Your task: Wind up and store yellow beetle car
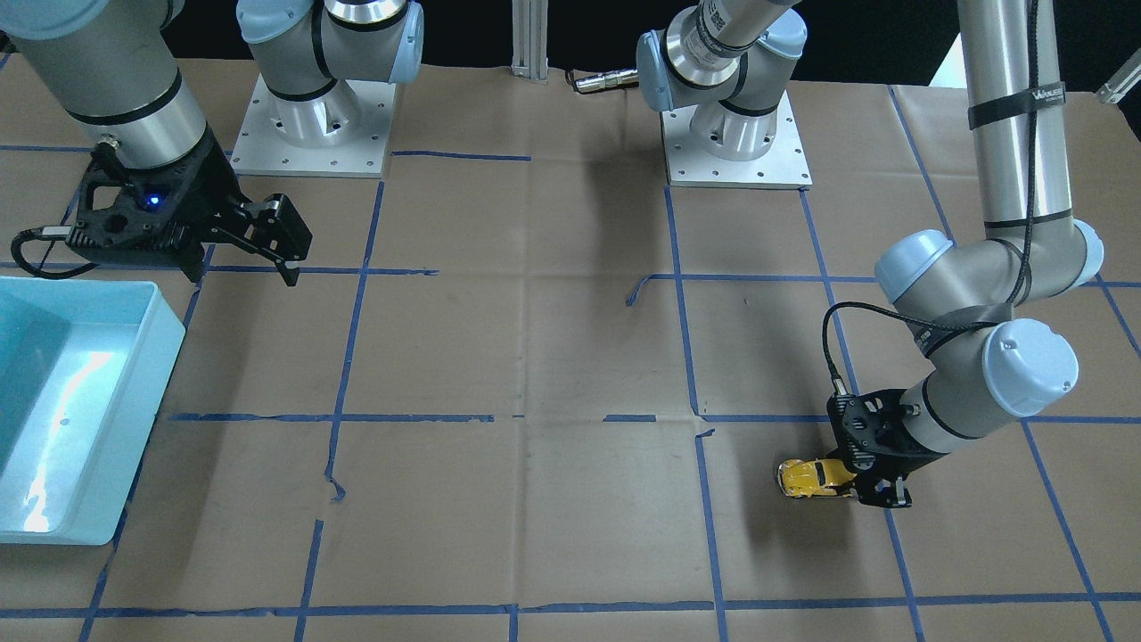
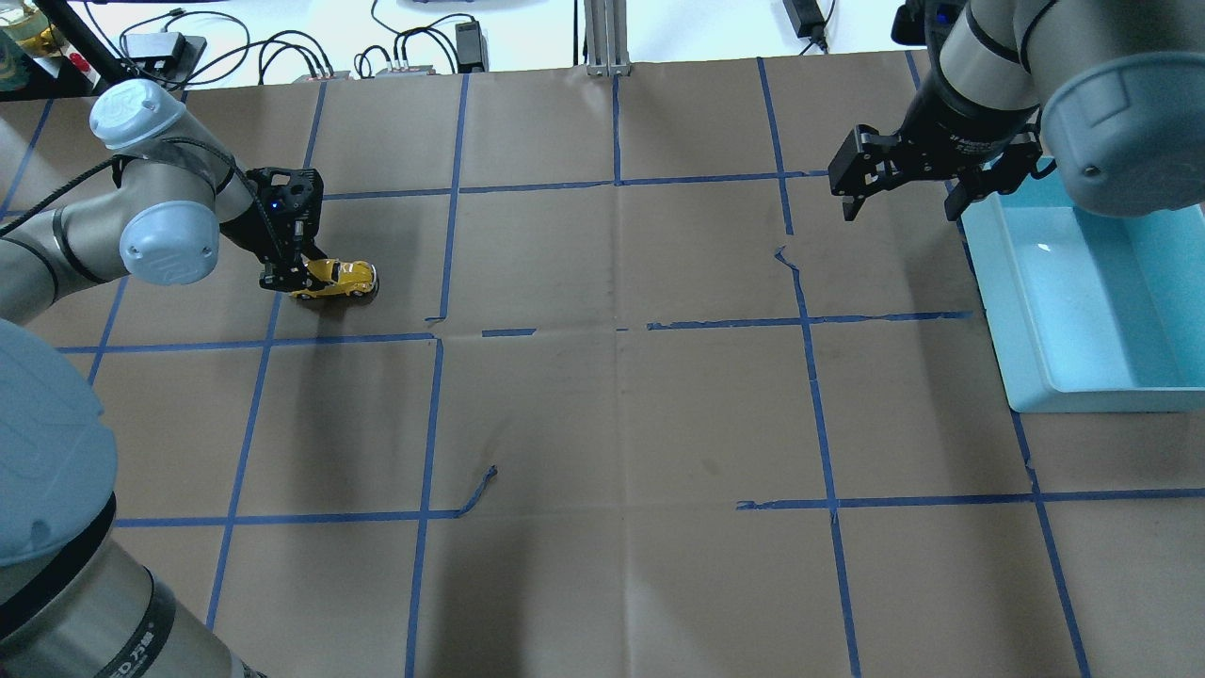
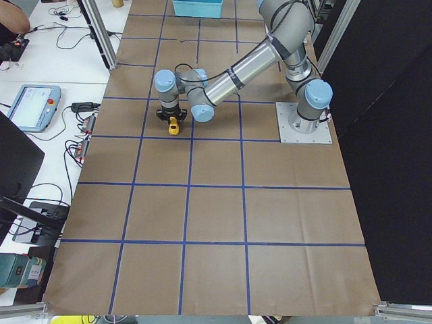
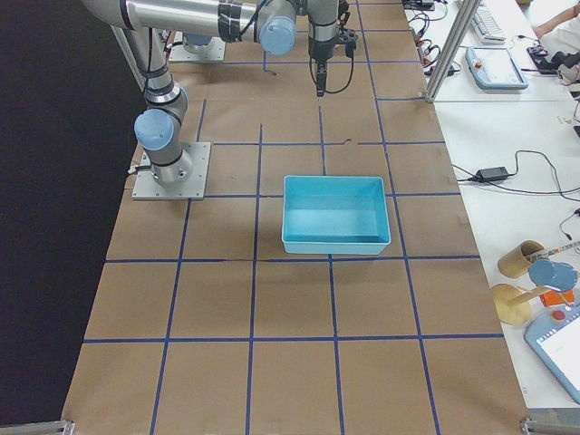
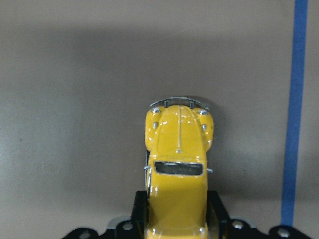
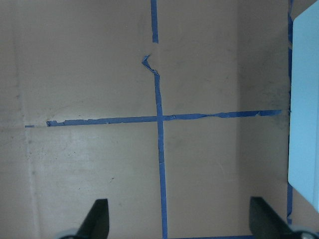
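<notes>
Grip step, front view: my left pincer (image 1: 878, 492) is clamped on the yellow beetle car's (image 1: 811, 478) rear, wheels on brown paper. I judge that winding it backward comes next.

Overhead: my right pincer (image 2: 899, 200) hangs wide and empty beside the smooth turquoise bin (image 2: 1092, 311).

Left wrist: glossy rounded bonnet, chrome bumper.
</notes>
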Controlling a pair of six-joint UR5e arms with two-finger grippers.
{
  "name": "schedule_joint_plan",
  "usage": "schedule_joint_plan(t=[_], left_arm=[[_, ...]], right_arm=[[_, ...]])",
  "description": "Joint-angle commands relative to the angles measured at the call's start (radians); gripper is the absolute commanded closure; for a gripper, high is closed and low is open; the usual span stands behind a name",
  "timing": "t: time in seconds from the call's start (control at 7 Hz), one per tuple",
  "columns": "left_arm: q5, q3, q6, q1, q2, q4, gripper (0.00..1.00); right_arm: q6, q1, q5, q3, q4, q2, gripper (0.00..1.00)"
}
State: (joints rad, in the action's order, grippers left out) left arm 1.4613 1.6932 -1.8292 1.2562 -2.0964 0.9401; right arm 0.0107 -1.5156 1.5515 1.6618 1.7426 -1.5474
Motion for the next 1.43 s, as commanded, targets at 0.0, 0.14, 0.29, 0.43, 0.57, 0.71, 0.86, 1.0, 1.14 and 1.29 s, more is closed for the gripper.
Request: schedule_joint_plan(t=[0.0, 0.14, 0.29, 0.43, 0.57, 0.71, 0.86, 1.0, 1.14, 1.29], left_arm=[[0.002, -0.001, -0.004, 0.0, -0.002, -0.001, 1.0], [0.002, -0.001, -0.004, -0.001, -0.002, -0.001, 1.0], [0.004, -0.001, -0.005, -0.001, -0.002, -0.001, 1.0], [0.005, -0.001, -0.007, -0.001, -0.002, -0.001, 1.0], [0.004, -0.001, -0.007, -0.003, -0.002, -0.001, 1.0], [0.005, -0.001, -0.007, -0.003, -0.002, -0.001, 1.0], [0.005, -0.001, -0.007, -0.003, -0.002, -0.001, 1.0], [0.007, -0.001, -0.007, -0.003, -0.002, -0.001, 1.0], [0.005, -0.001, -0.024, -0.006, -0.002, -0.003, 1.0], [-0.005, 0.0, -0.031, -0.03, -0.002, -0.001, 1.0]], right_arm=[[0.0, 0.0, -0.002, -0.002, 0.0, 0.004, 0.0], [0.0, 0.0, -0.002, -0.004, 0.002, 0.004, 0.0], [0.0, 0.0, -0.001, -0.002, 0.002, 0.004, 0.0], [0.002, 0.0, -0.001, 0.004, 0.0, 0.001, 0.0], [0.0, 0.0, -0.001, 0.006, 0.0, 0.001, 0.0], [0.0, 0.0, -0.001, 0.006, 0.0, 0.001, 0.0], [0.0, 0.0, 0.001, 0.007, -0.002, -0.002, 0.0], [0.002, 0.0, -0.001, 0.007, 0.0, -0.002, 0.0], [0.0, 0.0, -0.001, 0.006, 0.0, -0.002, 0.0], [0.0, 0.0, -0.001, 0.006, 0.0, -0.002, 0.0]])
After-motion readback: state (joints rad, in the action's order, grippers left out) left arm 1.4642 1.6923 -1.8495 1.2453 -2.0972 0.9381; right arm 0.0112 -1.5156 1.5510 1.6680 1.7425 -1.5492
